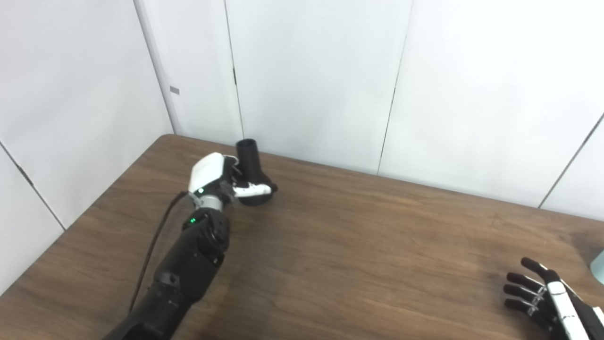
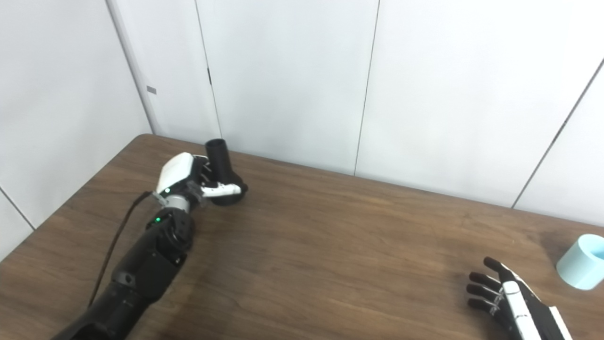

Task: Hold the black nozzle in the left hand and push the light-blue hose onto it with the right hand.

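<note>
- The nozzle (image 2: 222,177) is black and stands upright on the wooden table (image 2: 330,245) near the far left corner, its wide round base down and its narrower open tube pointing up with a slight lean to the left.
- The left hand (image 2: 186,182) reaches in from the lower left and sits right against the nozzle's left side; its white back faces up and toward the camera.
- The thumb (image 2: 222,190) of that hand lies across the front of the nozzle's base, touching it, while the fingers go round behind the tube and are mostly hidden. The hand is wrapped around the nozzle, which rests on the table.
- A black cable (image 2: 115,236) runs along the left forearm down toward the bottom edge.
- The hose (image 2: 581,267) is light blue and shows only as a short round end at the far right edge of the table, well apart from the nozzle; in the left eye view only a sliver of it is seen at the frame's edge.
- The right hand (image 2: 505,297) lies low at the lower right, near the hose end but not touching it, just to its left and closer to the camera.
- Its fingers (image 2: 481,277) are spread apart and stretched out, pointing up and to the left, with nothing in them.
</note>
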`<state>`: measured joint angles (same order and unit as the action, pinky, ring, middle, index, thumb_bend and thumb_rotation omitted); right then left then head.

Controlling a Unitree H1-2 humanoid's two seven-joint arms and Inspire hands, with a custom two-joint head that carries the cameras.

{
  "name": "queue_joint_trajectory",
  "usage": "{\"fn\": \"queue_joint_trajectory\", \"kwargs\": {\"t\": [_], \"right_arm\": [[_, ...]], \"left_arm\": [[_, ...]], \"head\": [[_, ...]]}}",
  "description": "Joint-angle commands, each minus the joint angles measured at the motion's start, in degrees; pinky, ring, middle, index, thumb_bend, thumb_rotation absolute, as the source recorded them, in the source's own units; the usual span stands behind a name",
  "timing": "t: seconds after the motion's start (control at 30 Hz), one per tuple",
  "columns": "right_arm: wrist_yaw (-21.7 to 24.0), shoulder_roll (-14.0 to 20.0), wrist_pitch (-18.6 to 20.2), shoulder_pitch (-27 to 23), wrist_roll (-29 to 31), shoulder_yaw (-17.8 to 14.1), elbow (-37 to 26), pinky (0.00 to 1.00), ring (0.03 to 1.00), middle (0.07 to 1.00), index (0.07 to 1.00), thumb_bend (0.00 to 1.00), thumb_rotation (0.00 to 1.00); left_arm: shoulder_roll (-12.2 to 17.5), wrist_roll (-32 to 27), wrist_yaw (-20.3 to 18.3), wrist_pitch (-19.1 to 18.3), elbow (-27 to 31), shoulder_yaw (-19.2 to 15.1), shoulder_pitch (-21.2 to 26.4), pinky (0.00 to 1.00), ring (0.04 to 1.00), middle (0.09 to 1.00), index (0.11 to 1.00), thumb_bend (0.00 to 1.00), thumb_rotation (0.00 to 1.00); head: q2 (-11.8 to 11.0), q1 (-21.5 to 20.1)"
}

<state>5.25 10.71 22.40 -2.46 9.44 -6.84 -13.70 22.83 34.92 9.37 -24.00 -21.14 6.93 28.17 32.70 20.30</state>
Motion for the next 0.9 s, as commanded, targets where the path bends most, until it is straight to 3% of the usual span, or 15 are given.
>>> {"fn": "queue_joint_trajectory", "kwargs": {"t": [0.0, 0.2, 0.57, 0.73, 0.87], "right_arm": [[0.2, 0.5, -1.9, -1.5, 0.1, -0.3, -1.3, 0.58, 0.653, 0.671, 0.773, 0.33, 0.77], [1.0, 0.9, -3.7, -1.4, -0.1, 0.1, -0.1, 0.58, 0.645, 0.668, 0.769, 0.3, 0.78], [1.8, 1.0, -8.1, -1.7, 0.1, 0.4, 3.3, 0.55, 0.618, 0.648, 0.731, 0.27, 0.73], [2.4, 0.7, -9.7, -2.1, 0.6, 0.2, 5.3, 0.53, 0.605, 0.638, 0.711, 0.35, 0.74], [2.2, 0.4, -10.8, -2.4, 0.2, 0.6, 6.3, 0.53, 0.591, 0.624, 0.703, 0.39, 0.73]], "left_arm": [[0.1, 1.1, 0.4, 0.6, 0.4, 1.2, -0.6, 0.44, 0.528, 0.556, 0.458, 0.51, 0.0], [0.0, 4.3, 2.5, 1.6, 3.4, 3.9, -2.2, 0.51, 0.597, 0.56, 0.457, 0.51, 0.0], [-0.9, 9.7, 3.4, 5.4, 12.7, 9.0, -6.5, 0.39, 0.494, 0.494, 0.479, 0.52, 0.0], [-3.0, 10.5, 3.2, 7.9, 15.6, 10.7, -8.2, 0.36, 0.441, 0.433, 0.487, 0.53, 0.0], [-5.1, 11.4, 0.3, 7.3, 18.1, 12.6, -9.0, 0.44, 0.525, 0.49, 0.48, 0.52, 0.0]], "head": [[0.1, -0.3], [0.5, -1.7], [2.4, -5.8], [3.4, -8.6], [4.6, -11.7]]}}
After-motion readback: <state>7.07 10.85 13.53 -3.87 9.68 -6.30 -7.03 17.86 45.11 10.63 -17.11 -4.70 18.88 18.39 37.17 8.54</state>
